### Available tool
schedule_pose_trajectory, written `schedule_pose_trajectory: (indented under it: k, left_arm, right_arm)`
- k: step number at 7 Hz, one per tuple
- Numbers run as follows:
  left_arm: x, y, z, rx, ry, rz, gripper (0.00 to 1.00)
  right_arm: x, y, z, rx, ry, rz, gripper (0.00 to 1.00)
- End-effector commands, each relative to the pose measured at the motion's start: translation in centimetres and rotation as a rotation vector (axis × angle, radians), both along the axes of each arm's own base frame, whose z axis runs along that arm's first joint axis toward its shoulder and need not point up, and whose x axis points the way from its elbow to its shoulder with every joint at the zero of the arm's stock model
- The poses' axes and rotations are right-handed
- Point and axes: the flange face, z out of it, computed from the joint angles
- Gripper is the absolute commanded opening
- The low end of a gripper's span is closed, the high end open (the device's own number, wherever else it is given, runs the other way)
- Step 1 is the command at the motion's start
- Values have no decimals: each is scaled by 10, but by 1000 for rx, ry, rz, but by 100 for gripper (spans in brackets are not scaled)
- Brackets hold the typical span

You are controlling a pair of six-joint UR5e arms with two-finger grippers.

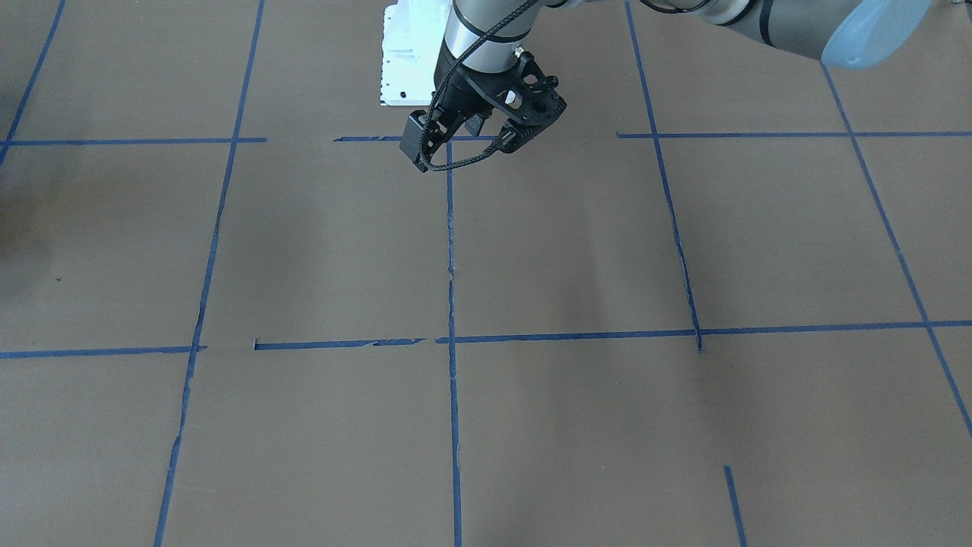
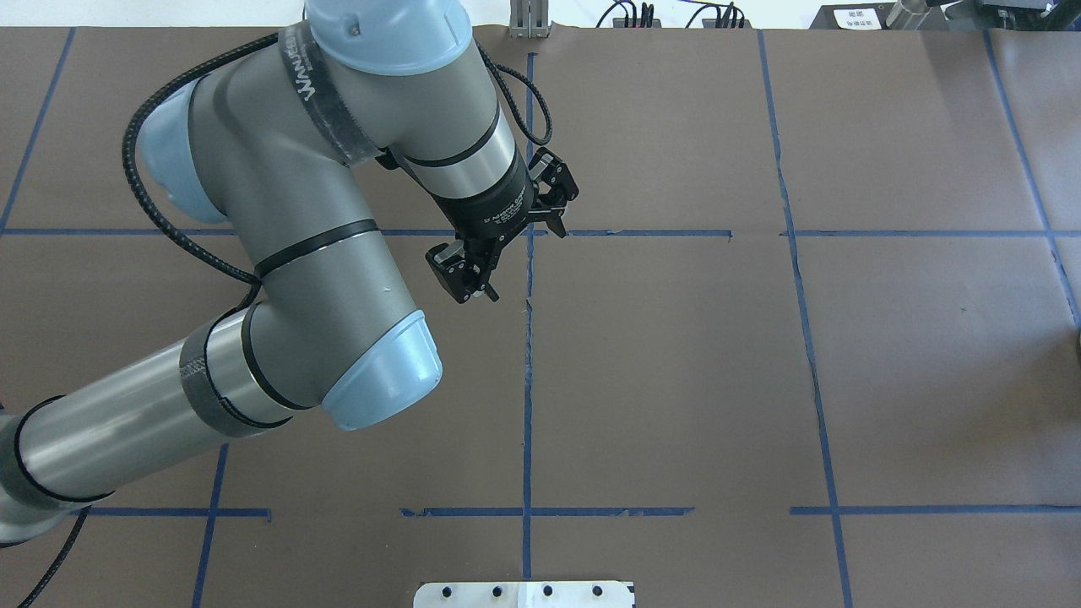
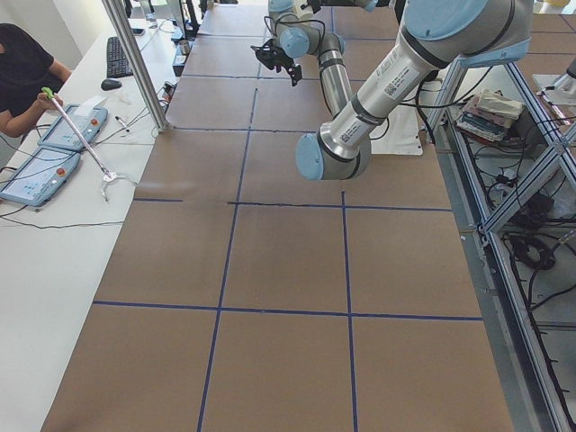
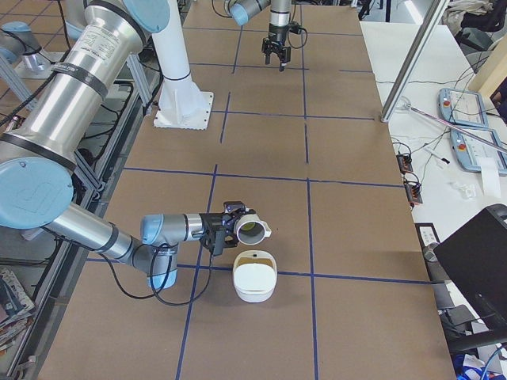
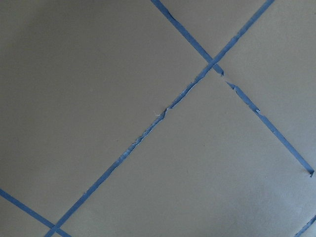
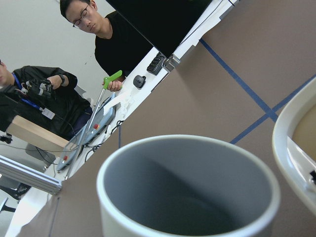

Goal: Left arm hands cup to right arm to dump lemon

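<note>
The left arm's bulky black open-frame gripper (image 1: 465, 139) hangs open and empty over a blue tape crossing near the robot's base; it also shows in the overhead view (image 2: 507, 232). In the exterior right view the right arm's gripper (image 4: 226, 229) is at the white cup (image 4: 250, 228), which is tipped on its side well above the table beside a white bowl. I cannot tell from there whether the gripper is shut. A yellow-green patch in the cup's mouth looks like the lemon (image 4: 253, 231). The right wrist view shows the cup's rim and grey inside (image 6: 187, 192) close up, with no lemon visible.
A white bowl (image 4: 254, 279) sits on the table right by the cup; its rim shows in the right wrist view (image 6: 291, 143). The white base plate (image 1: 406, 64) lies at the robot's side. Operators (image 6: 118, 44) sit at a side table with teach pendants (image 3: 45, 166).
</note>
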Motion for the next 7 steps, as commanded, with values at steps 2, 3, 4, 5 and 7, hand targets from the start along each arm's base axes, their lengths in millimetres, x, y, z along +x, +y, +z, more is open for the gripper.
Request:
schedule_pose_trajectory:
  k: [2,3,4,5,7]
  left_arm:
    - [-4,1,-2,6,5,-3,100]
    - [-4,1,-2,6,5,-3,100]
    - [-5,2,-4,8,8,-3,100]
    - [-6,3,-5,9,10,-3,100]
    - [-7,4,-7,10,13,-4,100]
  right_arm:
    - [21,5,36,-90,-358,47,0]
    - [34,10,57,-105,-475,55,0]
    - [46,14,59,-141,-592,73,0]
    - [57,18,59,-174,-686,83,0]
    - [51,4,54,-223,-863,98,0]
